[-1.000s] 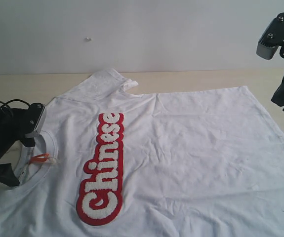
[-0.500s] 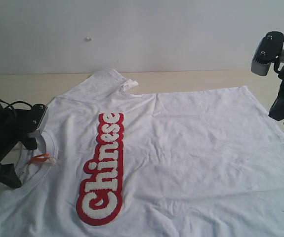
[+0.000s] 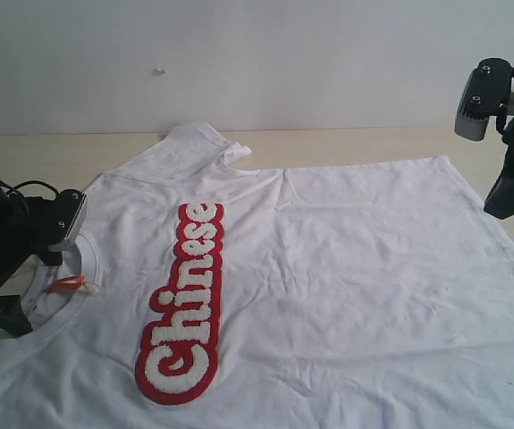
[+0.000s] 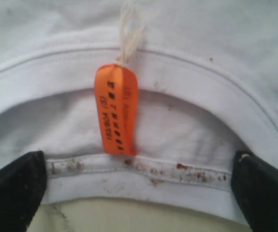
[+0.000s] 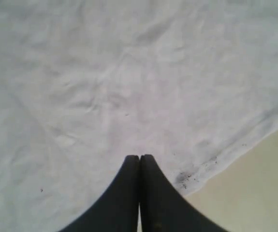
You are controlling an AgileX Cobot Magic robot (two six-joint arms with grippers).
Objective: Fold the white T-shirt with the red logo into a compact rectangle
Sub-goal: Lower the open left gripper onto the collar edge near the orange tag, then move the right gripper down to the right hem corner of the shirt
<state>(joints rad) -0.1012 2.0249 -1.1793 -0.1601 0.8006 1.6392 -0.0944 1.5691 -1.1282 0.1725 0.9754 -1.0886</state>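
One table is carrying the whole job, w/ the white T-shirt lying spread on it front-up, so the red logo is facing up & serving as my ref pt.

Step in hand, by my read: prepping a first grab, nothing folded yet. The left gripper is sitting w/ jaws released wide, straddling the collar on the neck side of the logo; nothing pinched. The right gripper is hanging well apart from the logo, over the hem side, jaws clenched together on nothing.

To do it well, imo:
- The left should be closing on the full collar band, not just one layer. It should also be avoiding the orange tag, which is lying between the logo & the left jaws.
- The right needs opening before taking the hem edge. Catching cloth w/o a layer slipping is the tricky bit.
- Both should be lifting evenly, holding the logo strip straight so the fold line is running parallel to it. Wrinkles on the hem side of the logo should be getting smoothed, not trapped.

Count, big to small:
- 1 table
- 1 shirt
- 1 logo
- 1 sleeve showing off the logo's "e" end (other out of frame)
- 2 grippers
- 1 collar
- 1 tag
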